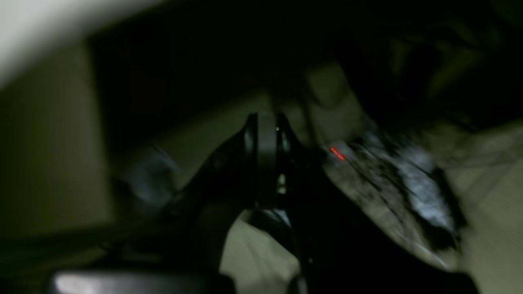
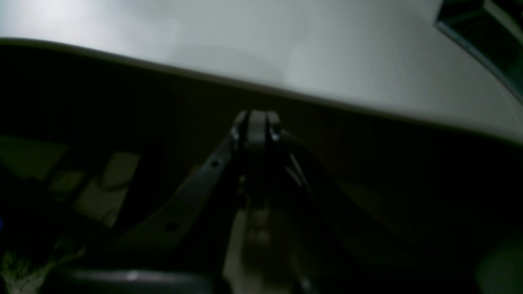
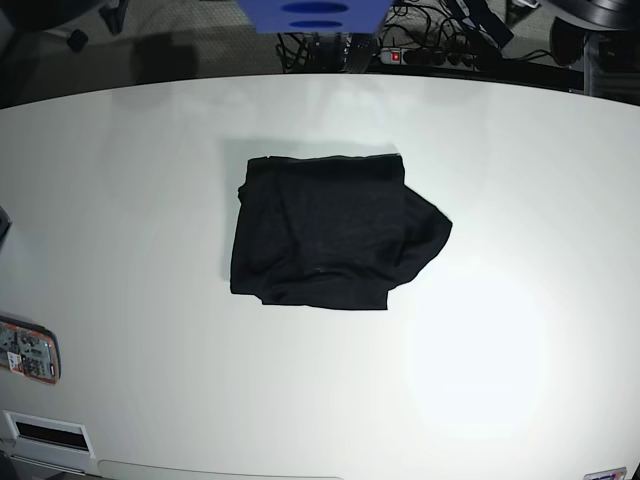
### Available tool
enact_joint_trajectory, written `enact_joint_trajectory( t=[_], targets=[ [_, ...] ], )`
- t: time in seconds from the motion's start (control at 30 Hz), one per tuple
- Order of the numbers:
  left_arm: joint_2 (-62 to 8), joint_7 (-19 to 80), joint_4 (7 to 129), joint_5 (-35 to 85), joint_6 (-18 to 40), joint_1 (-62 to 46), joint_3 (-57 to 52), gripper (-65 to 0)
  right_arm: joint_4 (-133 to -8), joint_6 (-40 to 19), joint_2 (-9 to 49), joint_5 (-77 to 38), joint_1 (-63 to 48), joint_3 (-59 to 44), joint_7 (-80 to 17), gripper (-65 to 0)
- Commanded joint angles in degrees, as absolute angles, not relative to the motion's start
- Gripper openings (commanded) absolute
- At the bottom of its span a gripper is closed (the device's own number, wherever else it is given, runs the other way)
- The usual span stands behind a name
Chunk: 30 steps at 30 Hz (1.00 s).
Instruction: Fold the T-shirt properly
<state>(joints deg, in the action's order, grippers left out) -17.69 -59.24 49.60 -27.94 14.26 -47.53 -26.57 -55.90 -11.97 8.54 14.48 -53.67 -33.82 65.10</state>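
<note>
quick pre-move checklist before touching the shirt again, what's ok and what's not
1. T-shirt lies on the table, away from the edges: ok.
2. Shirt folded into a compact block: ok.
3. Fold tidy: not ok, a flap bulges out on the base view's right.
4. Left tool shut and holding nothing: ok.
5. Right tool shut and holding nothing: ok.
6. Tool heights: cannot tell, neither shows in the base view.

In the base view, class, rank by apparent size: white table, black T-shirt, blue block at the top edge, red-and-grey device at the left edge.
1. White table
2. Black fabric T-shirt
3. Blue block, cropped by the frame
4. Red-and-grey device, also cropped
</note>
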Motion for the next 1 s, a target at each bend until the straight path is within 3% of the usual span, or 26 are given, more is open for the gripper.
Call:
enact_joint_trajectory(
  t=[0.0,0.17,0.3,0.47,0.53,0.77,0.87,0.97],
  targets=[
    [-19.21,-61.41,47.96,-27.38,13.93,-46.90,-25.54,-65.0,-54.29,-11.91,9.10,15.69,-54.90,-33.10,65.71,-65.0],
    [-19.74,-61.32,33.19,-30.46,13.93,-38.46,-17.89,-65.0,-40.48,-11.91,9.10,24.04,-49.19,-31.34,65.89,-65.0],
    [-19.74,-61.14,18.07,-34.68,13.93,-27.91,-14.37,-65.0,-21.58,-11.91,9.10,32.22,-38.81,-31.78,65.36,-65.0],
    [-19.38,-60.09,2.68,-37.32,13.93,-18.07,-14.20,-65.0,0.00,-11.91,9.19,37.14,-26.07,-31.52,53.23,-65.0],
    [-18.07,-53.32,0.84,-39.52,13.93,-16.22,-14.11,-65.0,0.00,-11.91,9.19,38.20,-22.55,-31.43,43.82,-65.0],
    [-13.41,-0.48,5.93,-61.14,14.02,-11.03,-11.38,-65.0,0.00,-11.91,5.85,40.04,-10.95,-31.69,-1.10,-65.0],
    [-11.47,5.58,10.07,-65.10,14.02,-10.86,-11.21,-65.0,0.00,-11.91,2.42,39.78,-6.73,-33.19,-15.43,-65.0],
    [-11.21,5.76,10.42,-65.45,14.02,-9.54,-10.86,-65.0,-2.07,-11.91,-0.66,37.58,-4.97,-36.44,-18.95,-65.0]
  ],
)
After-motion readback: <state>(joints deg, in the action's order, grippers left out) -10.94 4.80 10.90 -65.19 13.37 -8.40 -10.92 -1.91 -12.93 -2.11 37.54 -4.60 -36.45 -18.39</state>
